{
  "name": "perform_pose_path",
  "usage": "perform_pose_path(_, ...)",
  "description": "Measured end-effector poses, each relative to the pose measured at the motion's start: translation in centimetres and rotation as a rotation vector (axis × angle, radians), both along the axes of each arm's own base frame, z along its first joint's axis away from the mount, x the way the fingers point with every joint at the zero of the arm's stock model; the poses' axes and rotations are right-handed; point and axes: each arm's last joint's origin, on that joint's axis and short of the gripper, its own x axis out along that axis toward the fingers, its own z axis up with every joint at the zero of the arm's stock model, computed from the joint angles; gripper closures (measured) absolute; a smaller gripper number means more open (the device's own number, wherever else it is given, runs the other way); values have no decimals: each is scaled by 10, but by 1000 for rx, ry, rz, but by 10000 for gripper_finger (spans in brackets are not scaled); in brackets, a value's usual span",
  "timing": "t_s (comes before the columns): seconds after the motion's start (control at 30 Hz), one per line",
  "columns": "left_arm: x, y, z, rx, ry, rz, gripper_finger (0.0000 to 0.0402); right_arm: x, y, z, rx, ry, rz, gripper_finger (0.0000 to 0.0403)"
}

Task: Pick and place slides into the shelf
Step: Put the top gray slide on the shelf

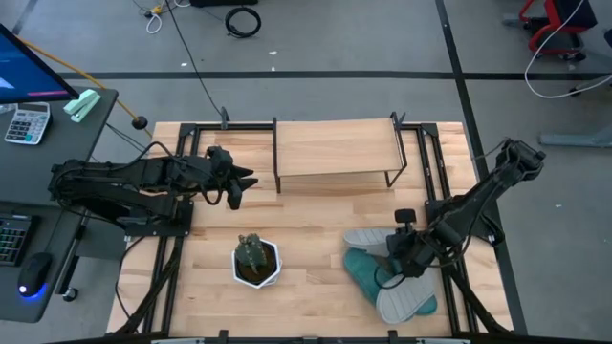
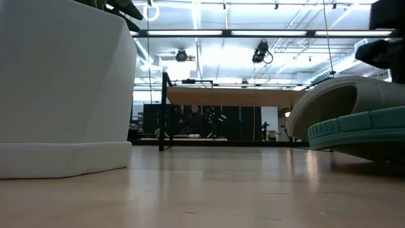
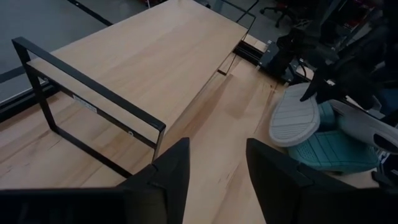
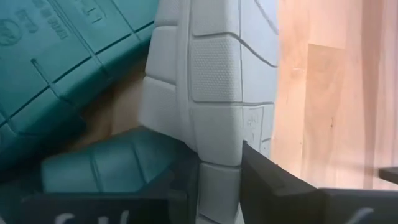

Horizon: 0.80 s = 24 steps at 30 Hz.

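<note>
From above, you are looking at the shelf (image 1: 335, 145) sitting at twelve o'clock with nothing on it, so every slide is still waiting. The slides (image 1: 382, 272) are lying heaped at five o'clock, where the right gripper (image 1: 406, 250) is working; the left gripper (image 1: 232, 183) is idling at nine o'clock, fingers apart and empty.

At table level, a grey-white slide (image 2: 345, 104) is resting on a teal slide (image 2: 357, 130), beside the plant pot (image 2: 63, 82).

Through the left wrist, you are facing the bare shelf.

Through the right wrist, the fingers (image 4: 267, 180) are pinching the grey-white slide's edge.
</note>
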Motion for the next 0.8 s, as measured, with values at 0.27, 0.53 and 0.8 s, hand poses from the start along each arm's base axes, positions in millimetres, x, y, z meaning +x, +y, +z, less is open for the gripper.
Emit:
perform_pose_path(0.27, 0, 0, 0, 0, 6, 0, 242, 10, -11, 50, 45, -67, -50, 330)
perform_pose_path(0.53, 0, 0, 0, 0, 6, 0, 253, 24, -38, 137, 110, -300, -216, 332)
perform_pose_path(0.8, 0, 0, 0, 0, 6, 0, 253, 5, -100, 211, 89, -598, -541, 334)
